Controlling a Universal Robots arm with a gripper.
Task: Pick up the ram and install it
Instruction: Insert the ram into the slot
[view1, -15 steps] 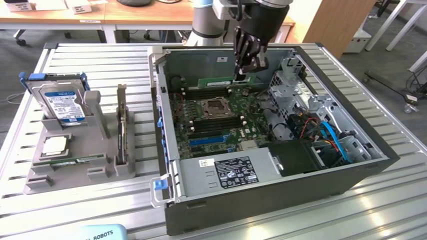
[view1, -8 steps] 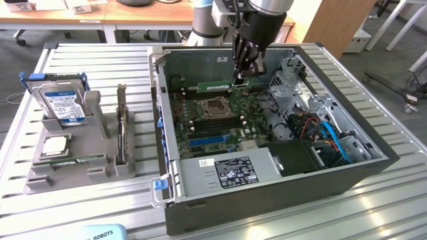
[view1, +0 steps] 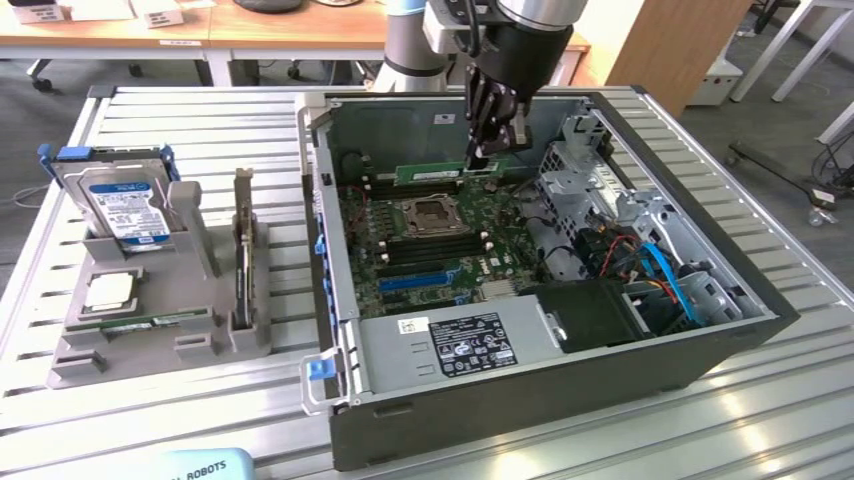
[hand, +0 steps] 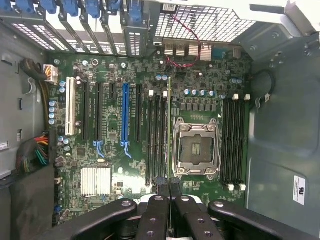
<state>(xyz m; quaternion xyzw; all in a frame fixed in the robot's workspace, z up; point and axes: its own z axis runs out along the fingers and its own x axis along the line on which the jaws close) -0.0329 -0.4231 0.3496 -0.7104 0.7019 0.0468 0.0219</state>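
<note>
Fingers (hand: 156, 212): pressed close together, pinching the ram (view1: 441, 173) by its upper edge, nearer its 3 o'clock end in the exterior view.
Gripper (view1: 483, 150): reaching straight down into the open computer case (view1: 747, 300), which lies on its side on the tabletop (view1: 200, 130).
Ram: held off the holder and on edge, long side level, just over the motherboard (view1: 441, 250). In the exterior view it sits at 12 o'clock of the processor socket (view1: 430, 213). From the wrist it shows as a thin line (hand: 169, 130) running alongside the memory slots (hand: 156, 140) next to the socket.
Contact: I cannot tell whether its lower edge touches a slot or hangs just above one.
Other parts: a second stick (view1: 140, 323) lies in the grey holder (view1: 200, 240) at 9 o'clock of the case, with the hard drive (view1: 127, 205) standing behind it.
Step in hand: the pick-up looks done, and the work appears to be at the install, lining the stick up over a slot.
Next move calls for: by my judgement, the stick's edge parallel to and centred over one slot, then an even, straight push so that neither end tips.
</note>
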